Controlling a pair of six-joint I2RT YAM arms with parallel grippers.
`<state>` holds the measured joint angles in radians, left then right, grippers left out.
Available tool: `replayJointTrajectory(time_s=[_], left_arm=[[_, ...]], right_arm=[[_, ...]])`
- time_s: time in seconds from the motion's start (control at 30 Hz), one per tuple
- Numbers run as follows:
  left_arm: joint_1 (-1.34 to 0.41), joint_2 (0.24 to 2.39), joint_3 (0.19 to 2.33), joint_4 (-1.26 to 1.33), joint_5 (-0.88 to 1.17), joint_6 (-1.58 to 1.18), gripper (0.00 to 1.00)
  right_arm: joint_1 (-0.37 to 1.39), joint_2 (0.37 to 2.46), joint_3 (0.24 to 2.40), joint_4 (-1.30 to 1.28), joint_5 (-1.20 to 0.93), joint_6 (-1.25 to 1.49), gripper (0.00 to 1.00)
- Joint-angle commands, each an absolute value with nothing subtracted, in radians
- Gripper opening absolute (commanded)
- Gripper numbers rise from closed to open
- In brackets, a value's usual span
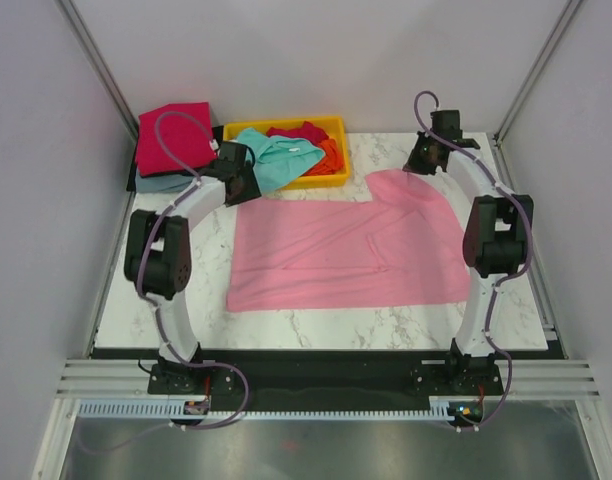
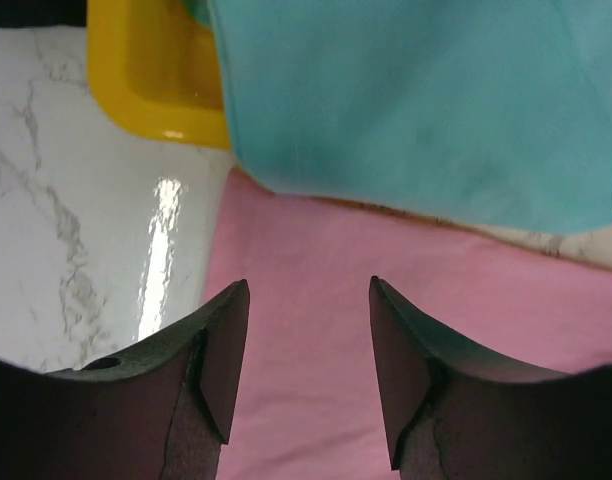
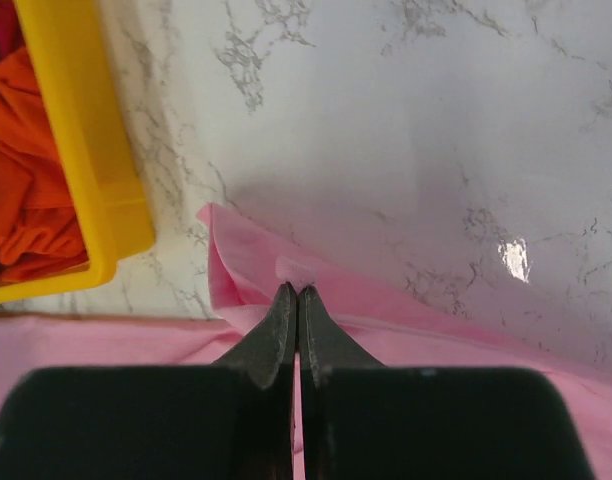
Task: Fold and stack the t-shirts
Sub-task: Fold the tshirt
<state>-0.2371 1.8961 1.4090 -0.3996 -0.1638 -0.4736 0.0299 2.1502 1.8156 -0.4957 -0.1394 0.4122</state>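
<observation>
The light pink t-shirt (image 1: pixel 336 255) lies flat mid-table, long axis left-right, with a lobe pointing far-right. The right gripper (image 3: pixel 298 290) is clenched at that far edge, apparently pinching fabric. The left gripper (image 2: pixel 308 285) is splayed above the shirt's far-left corner, its nearer target, beside the teal t-shirt (image 2: pixel 416 100) spilling from the yellow tray (image 2: pixel 146 90).

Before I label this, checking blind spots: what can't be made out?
Top external: grey-blue t-shirt, mostly covered by the crimson t-shirt.
Top external: shirt count in the yellow tray; they overlap.
Left wrist: teal t-shirt, cut by frame edges.
Right wrist: how much pink t-shirt the shut right jaws pinch; they cover it.
</observation>
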Motion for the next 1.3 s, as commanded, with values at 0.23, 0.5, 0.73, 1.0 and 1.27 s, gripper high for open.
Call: replayJointTrajectory(time_s=[0.23, 0.5, 0.73, 1.0, 1.27], left_arm=[[-0.163, 2.094, 1.539, -0.272, -0.115, -0.359, 0.54], [-0.138, 2.046, 1.495, -0.267, -0.086, -0.357, 0.63], [-0.127, 2.112, 1.536, -0.282, 0.031, -0.383, 0.59], [-0.133, 2.112, 1.499, -0.278, 0.026, -0.400, 0.35], [-0.133, 2.050, 1.486, -0.281, 0.026, -0.408, 0.02]], right_arm=[[0.025, 2.006, 1.664, -0.368, -0.259, 0.443, 0.00], [0.025, 2.014, 1.657, -0.351, -0.291, 0.457, 0.00], [0.023, 2.011, 1.651, -0.350, -0.281, 0.454, 0.00], [0.018, 2.016, 1.651, -0.350, -0.285, 0.451, 0.00], [0.005, 2.000, 1.661, -0.354, -0.311, 0.457, 0.00]])
